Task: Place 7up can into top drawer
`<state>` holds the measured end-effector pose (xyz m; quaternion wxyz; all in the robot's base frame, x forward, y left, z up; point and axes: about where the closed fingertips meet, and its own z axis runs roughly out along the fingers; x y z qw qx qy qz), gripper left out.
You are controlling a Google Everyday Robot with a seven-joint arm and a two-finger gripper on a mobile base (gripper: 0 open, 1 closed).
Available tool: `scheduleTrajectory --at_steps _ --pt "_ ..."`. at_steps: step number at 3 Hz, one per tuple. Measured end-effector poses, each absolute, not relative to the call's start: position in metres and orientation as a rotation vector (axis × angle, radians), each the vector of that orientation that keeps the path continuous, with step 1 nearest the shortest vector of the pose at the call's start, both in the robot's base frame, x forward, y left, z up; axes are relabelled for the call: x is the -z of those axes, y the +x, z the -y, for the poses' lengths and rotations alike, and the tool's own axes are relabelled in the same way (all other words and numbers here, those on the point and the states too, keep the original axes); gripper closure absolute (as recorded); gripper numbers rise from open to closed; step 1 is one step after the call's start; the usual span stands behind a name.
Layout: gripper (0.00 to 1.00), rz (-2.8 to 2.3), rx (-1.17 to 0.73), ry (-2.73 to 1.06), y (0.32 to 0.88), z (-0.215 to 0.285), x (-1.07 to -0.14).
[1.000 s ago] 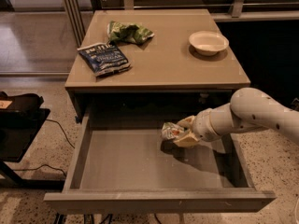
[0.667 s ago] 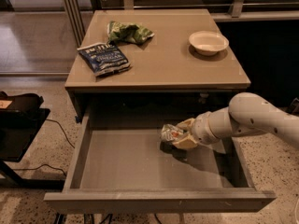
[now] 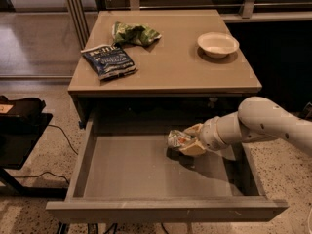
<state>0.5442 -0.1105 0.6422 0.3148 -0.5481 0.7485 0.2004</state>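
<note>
The top drawer (image 3: pixel 122 179) is pulled wide open under the table. My gripper (image 3: pixel 191 141) reaches in from the right and is opening around the 7up can (image 3: pixel 177 139), a dented silvery can with green and red marks. The can is low over the drawer's flat bottom, right of the middle, with a shadow just under it. I cannot tell whether the can touches the bottom. My white arm (image 3: pixel 263 123) crosses the drawer's right wall.
On the table top (image 3: pixel 170 67) lie a blue chip bag (image 3: pixel 108 61), a green chip bag (image 3: pixel 134 33) and a white bowl (image 3: pixel 218 44). A black object with a cable (image 3: pixel 19 126) stands on the floor at the left.
The arm and the can have stayed almost in place; the can sits perhaps slightly lower in the drawer.
</note>
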Motion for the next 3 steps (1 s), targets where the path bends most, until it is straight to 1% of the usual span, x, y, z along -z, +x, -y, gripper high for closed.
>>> scheduleTrajectory --at_steps 2,3 --pt "0.12 -1.972 -0.528 -1.445 0.5442 0.1104 -0.6421" --pt "0.0 -1.972 -0.528 -1.445 0.5442 0.1104 -0.6421"
